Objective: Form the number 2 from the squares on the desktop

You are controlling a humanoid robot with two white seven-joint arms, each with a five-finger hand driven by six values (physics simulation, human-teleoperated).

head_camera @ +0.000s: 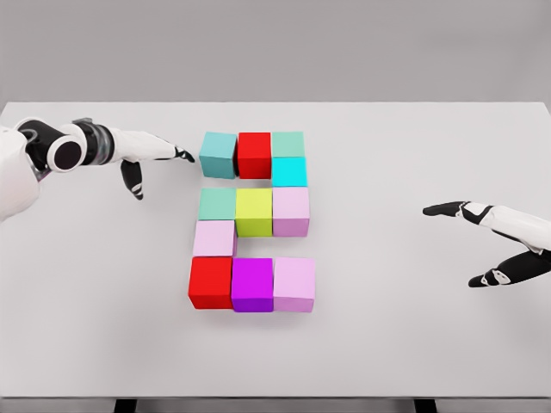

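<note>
Coloured cubes stand packed in a 2 shape mid-table. The top row holds a teal cube (218,154), a red cube (255,155) and a green cube (287,144), with a cyan cube (289,172) below the green one. A green cube (217,205), a yellow cube (254,212) and a pink cube (291,211) form the middle row. One pink cube (213,238) links down to a red cube (210,282), a magenta cube (252,285) and a pink cube (294,284). My left hand (159,159) hovers open just left of the teal cube. My right hand (482,241) is open, far right.
The white table (413,344) spans the view, with its front edge near the bottom and a grey wall behind it. Nothing besides the cubes and my two hands is on the table.
</note>
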